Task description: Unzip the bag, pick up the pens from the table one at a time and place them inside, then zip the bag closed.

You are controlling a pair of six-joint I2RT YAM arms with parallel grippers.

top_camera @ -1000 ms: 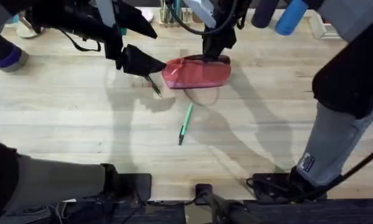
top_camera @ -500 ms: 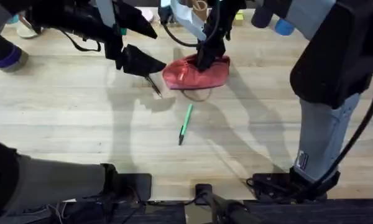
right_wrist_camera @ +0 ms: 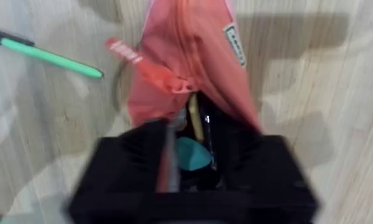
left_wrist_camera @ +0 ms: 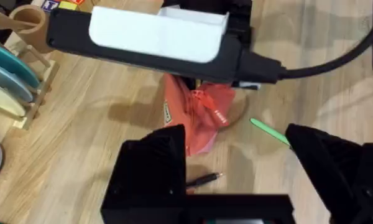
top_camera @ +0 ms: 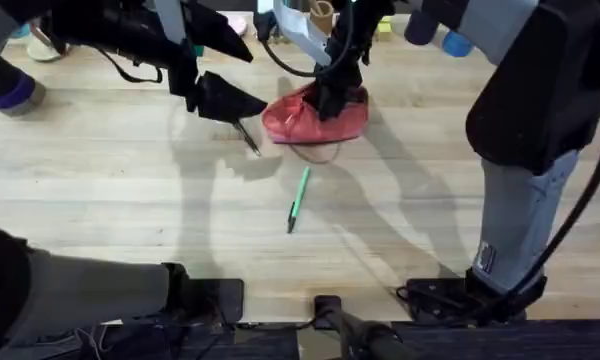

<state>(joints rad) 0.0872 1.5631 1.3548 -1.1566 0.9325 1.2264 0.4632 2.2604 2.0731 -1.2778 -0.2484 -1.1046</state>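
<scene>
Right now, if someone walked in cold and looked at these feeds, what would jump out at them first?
The salmon-pink bag at the far middle of the table, with the right gripper down on its top. The right wrist view shows its zipper partly open. Next, the green pen lying alone nearer the middle, and the black pen by the bag's left end, just beside the open left gripper.
</scene>
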